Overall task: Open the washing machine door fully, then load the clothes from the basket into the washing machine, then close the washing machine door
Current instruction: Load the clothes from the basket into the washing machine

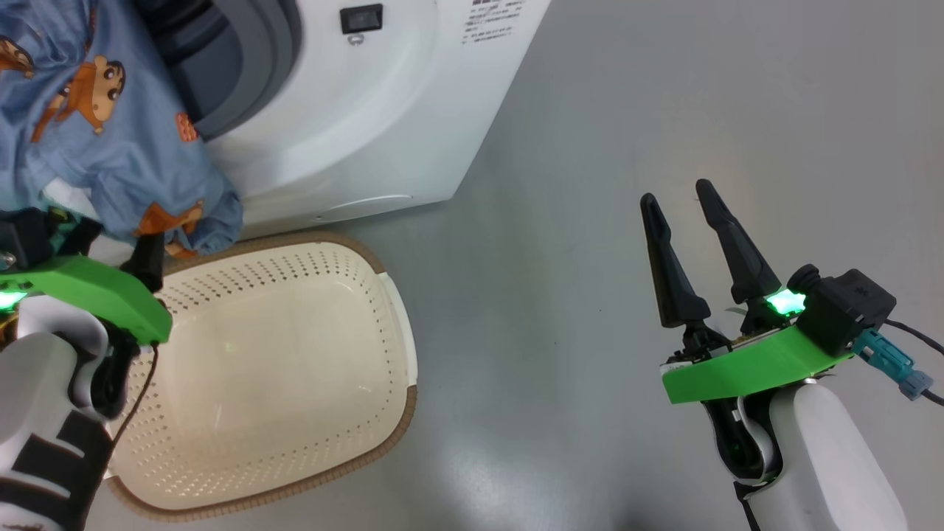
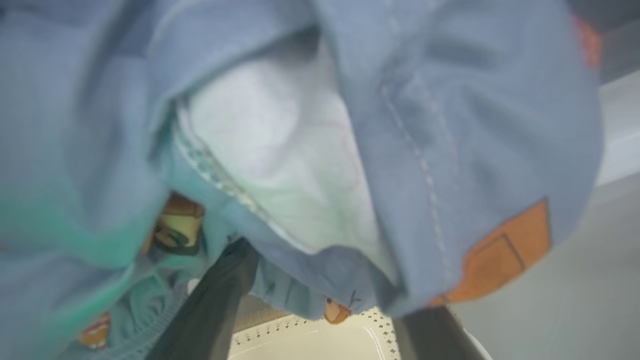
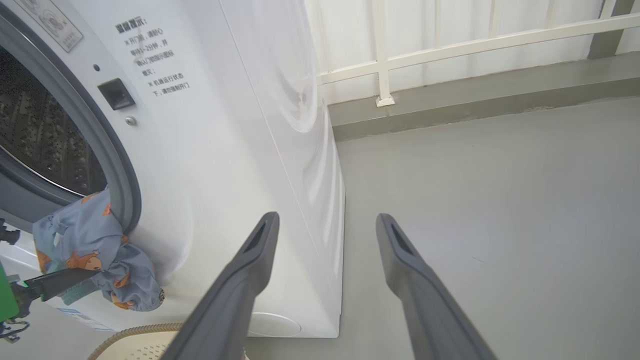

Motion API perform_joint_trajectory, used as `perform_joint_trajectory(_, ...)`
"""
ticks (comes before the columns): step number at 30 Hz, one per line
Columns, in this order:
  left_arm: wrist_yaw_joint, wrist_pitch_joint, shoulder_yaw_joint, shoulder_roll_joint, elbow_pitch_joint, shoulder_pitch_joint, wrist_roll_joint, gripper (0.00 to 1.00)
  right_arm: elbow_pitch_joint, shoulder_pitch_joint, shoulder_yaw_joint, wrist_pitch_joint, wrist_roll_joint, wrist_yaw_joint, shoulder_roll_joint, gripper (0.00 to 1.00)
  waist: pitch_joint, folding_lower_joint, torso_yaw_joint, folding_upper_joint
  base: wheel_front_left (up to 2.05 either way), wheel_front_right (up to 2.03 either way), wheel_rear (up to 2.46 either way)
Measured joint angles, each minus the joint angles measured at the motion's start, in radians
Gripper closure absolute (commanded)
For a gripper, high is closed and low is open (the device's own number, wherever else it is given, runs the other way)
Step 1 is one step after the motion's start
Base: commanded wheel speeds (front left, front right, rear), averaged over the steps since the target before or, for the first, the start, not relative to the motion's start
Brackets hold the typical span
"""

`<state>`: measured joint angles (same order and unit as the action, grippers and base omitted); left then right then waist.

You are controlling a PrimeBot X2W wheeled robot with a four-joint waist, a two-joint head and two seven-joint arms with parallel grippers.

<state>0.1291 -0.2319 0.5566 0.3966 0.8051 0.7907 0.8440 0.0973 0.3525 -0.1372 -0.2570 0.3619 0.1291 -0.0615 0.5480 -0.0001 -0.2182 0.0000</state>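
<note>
The clothes (image 1: 96,125), light blue with orange-brown cartoon figures, hang out of the washing machine (image 1: 354,133) over its grey seal (image 3: 107,150). They drape over my left gripper (image 2: 330,280), which is open, its dark fingers (image 1: 150,258) spread wide beneath the fabric (image 2: 425,125). From the right wrist, the bundle (image 3: 90,245) sags below the steel drum (image 3: 40,135). The cream basket (image 1: 402,413) sits on the floor below with nothing in it. My right gripper (image 1: 677,193) is open and holds nothing, off to the machine's right (image 3: 327,220). The washing machine door is out of view.
Bare grey floor (image 1: 590,221) stretches to the right of the machine. A white railing (image 3: 380,65) on a low grey ledge runs behind it. The basket rim (image 3: 135,335) lies close to the machine's front foot.
</note>
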Motion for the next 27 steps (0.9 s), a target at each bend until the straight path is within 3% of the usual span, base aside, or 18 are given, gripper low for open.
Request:
perform_joint_trajectory(7,0.0,-0.01,0.053,-0.015,0.072,0.057,0.057,0.0,0.001,0.005,-0.004,0.0,-0.009,0.0,0.002,0.0,0.005,0.0001,0.011,0.0,0.0,0.0,0.0)
perform_joint_trajectory(9,0.0,-0.012,0.06,-0.015,0.079,0.064,0.063,0.62,0.001,0.006,-0.005,0.0,-0.009,0.0,0.002,0.0,0.006,0.0,0.013,0.0,0.0,0.0,0.0)
perform_joint_trajectory(10,0.0,-0.014,0.069,-0.015,0.085,0.071,0.069,0.62,0.001,0.006,-0.006,0.0,-0.009,0.0,0.003,0.0,0.007,0.0,0.014,0.0,0.0,0.0,0.0)
perform_joint_trajectory(11,0.0,-0.015,0.078,-0.014,0.089,0.076,0.072,1.0,0.002,0.007,-0.007,0.0,-0.009,0.0,0.003,0.0,0.006,0.0,0.014,0.0,0.0,0.0,0.0)
perform_joint_trajectory(19,0.0,-0.016,0.138,0.004,0.057,0.073,0.115,1.0,0.004,0.016,-0.006,0.0,-0.01,0.0,0.003,0.0,-0.008,0.0,0.018,0.0,0.0,0.0,0.0)
perform_joint_trajectory(27,0.0,-0.016,0.02,0.031,-0.072,0.005,0.061,1.0,0.007,0.016,-0.003,0.0,-0.01,0.0,0.003,0.0,-0.016,0.0,0.036,0.0,0.0,0.0,0.0)
